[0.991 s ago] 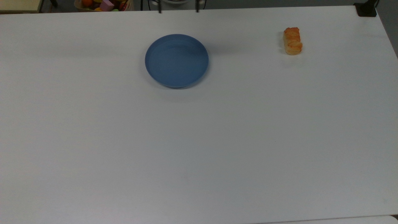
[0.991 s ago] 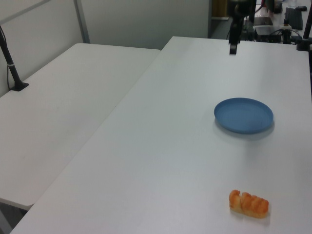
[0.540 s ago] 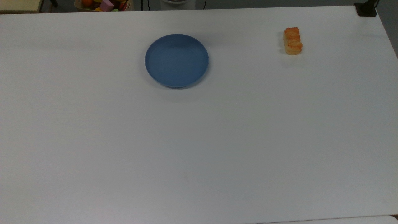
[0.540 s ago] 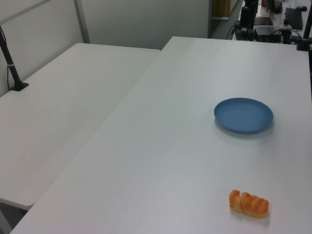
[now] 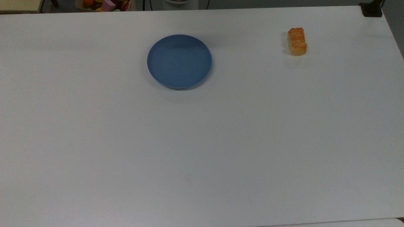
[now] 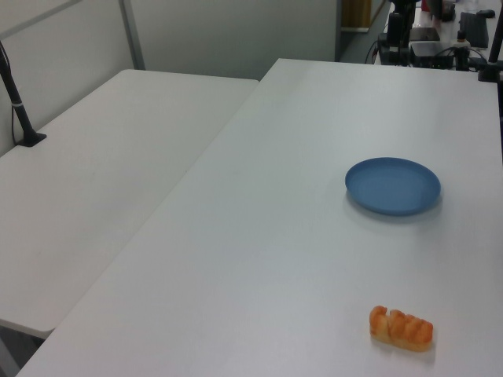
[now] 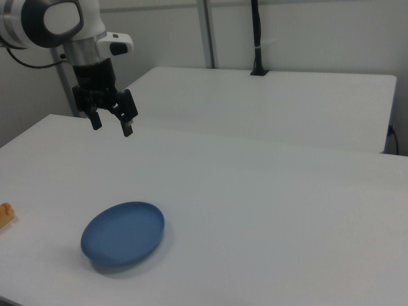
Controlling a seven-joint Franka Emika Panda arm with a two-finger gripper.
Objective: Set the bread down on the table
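The counter [image 5: 202, 142] under me was a smooth, matt white sheet, like laminate, with soft reflections and no grain. The blue plate [image 5: 179, 61] looked like matt plastic, even in colour with a faint sheen along its rim. The bread [image 5: 296, 41] had a lumpy, glazed golden-orange top that caught the light, and paler, duller sides. My tool [image 7: 111, 122] was matt black, with fingers held apart, below my glossy white arm shell [image 7: 60, 19].
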